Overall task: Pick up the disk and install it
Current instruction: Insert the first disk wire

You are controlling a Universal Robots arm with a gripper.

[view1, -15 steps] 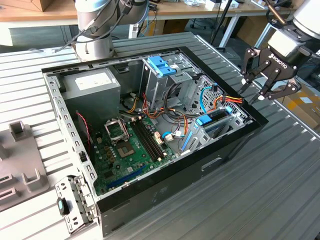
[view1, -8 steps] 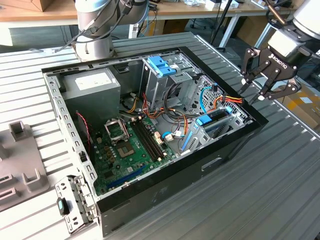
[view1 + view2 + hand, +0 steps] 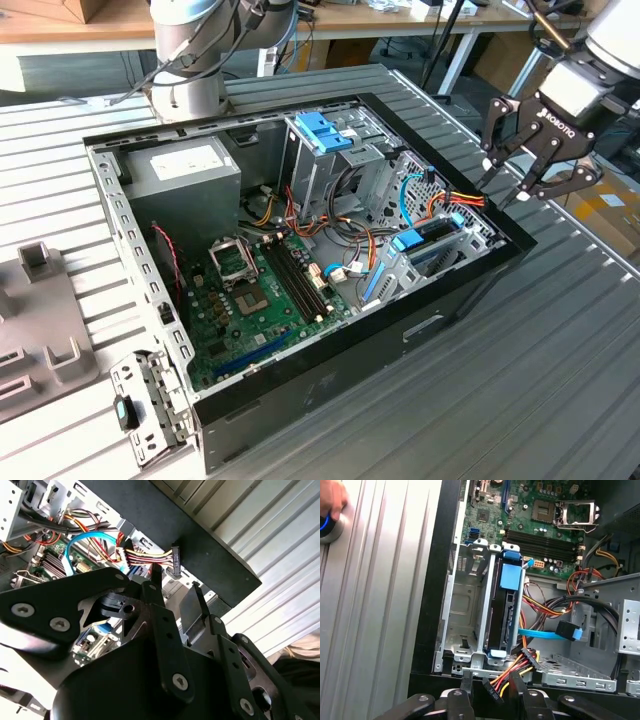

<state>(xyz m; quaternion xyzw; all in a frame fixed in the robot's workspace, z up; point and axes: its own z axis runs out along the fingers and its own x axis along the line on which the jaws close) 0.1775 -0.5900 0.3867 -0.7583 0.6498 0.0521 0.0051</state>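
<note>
Blue-railed disk (image 3: 506,607) sits in its bay, seemingly seated, partly hidden; gripper (image 3: 522,178) hangs spread, empty.

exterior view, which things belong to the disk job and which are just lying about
Job: flat grey metal disk in blue plastic rails; open black claw; silver metal drive cage.
Lying about: big grey power-supply box; light-blue plastic latch; grey plastic stand.

Ribbed grey table (image 3: 560,380), wooden desks (image 3: 60,22) behind

Black end effector (image 3: 524,165), silver-grey arm (image 3: 190,45)
</note>
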